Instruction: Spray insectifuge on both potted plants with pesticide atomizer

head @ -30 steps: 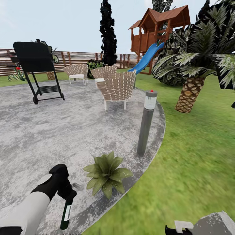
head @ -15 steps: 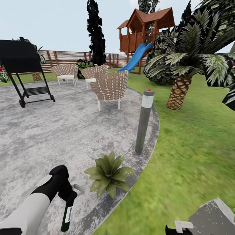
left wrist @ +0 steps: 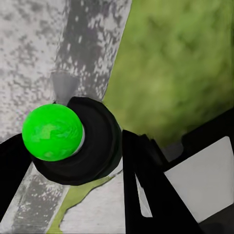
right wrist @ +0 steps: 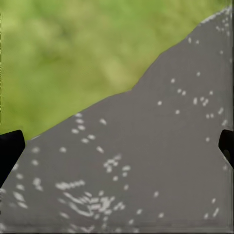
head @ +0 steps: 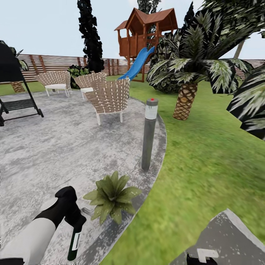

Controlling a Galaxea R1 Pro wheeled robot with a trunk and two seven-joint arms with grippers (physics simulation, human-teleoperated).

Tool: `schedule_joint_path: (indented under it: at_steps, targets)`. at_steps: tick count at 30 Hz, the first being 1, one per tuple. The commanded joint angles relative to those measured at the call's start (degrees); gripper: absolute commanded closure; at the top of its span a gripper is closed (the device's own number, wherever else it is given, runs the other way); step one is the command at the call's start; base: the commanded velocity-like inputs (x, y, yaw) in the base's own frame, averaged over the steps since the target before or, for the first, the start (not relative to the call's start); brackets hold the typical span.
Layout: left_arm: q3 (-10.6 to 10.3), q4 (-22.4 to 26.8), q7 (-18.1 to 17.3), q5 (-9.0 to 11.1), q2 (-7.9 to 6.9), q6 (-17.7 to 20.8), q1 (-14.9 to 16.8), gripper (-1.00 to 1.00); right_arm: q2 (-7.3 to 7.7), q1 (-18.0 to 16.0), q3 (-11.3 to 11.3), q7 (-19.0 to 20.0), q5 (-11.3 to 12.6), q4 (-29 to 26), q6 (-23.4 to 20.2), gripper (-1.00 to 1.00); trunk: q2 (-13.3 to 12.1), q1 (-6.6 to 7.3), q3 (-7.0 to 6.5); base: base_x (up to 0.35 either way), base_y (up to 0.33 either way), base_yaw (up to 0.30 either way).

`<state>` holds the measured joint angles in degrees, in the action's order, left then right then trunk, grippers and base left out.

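Left jaws clamped on pesticide atomizer (head: pixel 74 241), white label unreadable; right jaws apart.

Potted plant (head: pixel 111 196) and bollard (head: pixel 148 134) on paving (head: pixel 55 147).

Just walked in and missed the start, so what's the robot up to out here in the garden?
The robot's left gripper holds the pesticide atomizer, a dark green bottle with a white label, hanging downward over the grey paved round. Just beside it sits one potted plant, a low green rosette near the paving's edge, close to a grey bollard light. In the right wrist view the right gripper's finger tips sit wide apart over a stepping stone and grass, holding nothing.
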<state>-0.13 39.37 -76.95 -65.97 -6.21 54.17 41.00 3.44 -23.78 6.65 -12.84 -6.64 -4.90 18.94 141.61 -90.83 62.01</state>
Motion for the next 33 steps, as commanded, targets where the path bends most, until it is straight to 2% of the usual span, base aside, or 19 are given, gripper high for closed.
schedule_joint_path:
  at_steps: [1,7,14,24,33]
  targets:
    - [0.0,0.1,-0.5,-0.4,-0.01,0.6,0.0,1.00,0.02,0.0,0.5,-0.1,-0.6,0.1,0.2,-1.00,0.0,0.04,0.05,-0.274,0.098,-0.046]
    - [0.2,0.2,-0.5,-0.5,0.00,0.7,0.1,1.00,0.41,0.0,0.4,0.1,-0.8,0.2,0.2,-1.00,0.0,0.04,0.05,-0.246,0.182,-0.009]
    - [0.2,0.2,-0.5,0.1,-0.03,0.8,0.3,1.00,0.23,0.0,0.4,-0.1,-0.7,0.1,0.2,-1.00,0.0,0.04,0.05,0.059,0.305,-0.017]
    - [0.2,0.1,-0.5,0.1,0.05,0.8,0.3,1.00,0.25,0.0,0.5,-0.2,-0.7,0.0,0.2,-1.00,0.0,0.04,0.05,-0.059,0.311,-0.262]
    - [0.2,0.2,-0.5,0.2,0.46,0.9,0.2,1.00,0.17,0.0,0.6,-0.2,-0.6,0.0,0.2,-1.00,0.0,0.04,0.38,-0.007,0.027,-0.245]
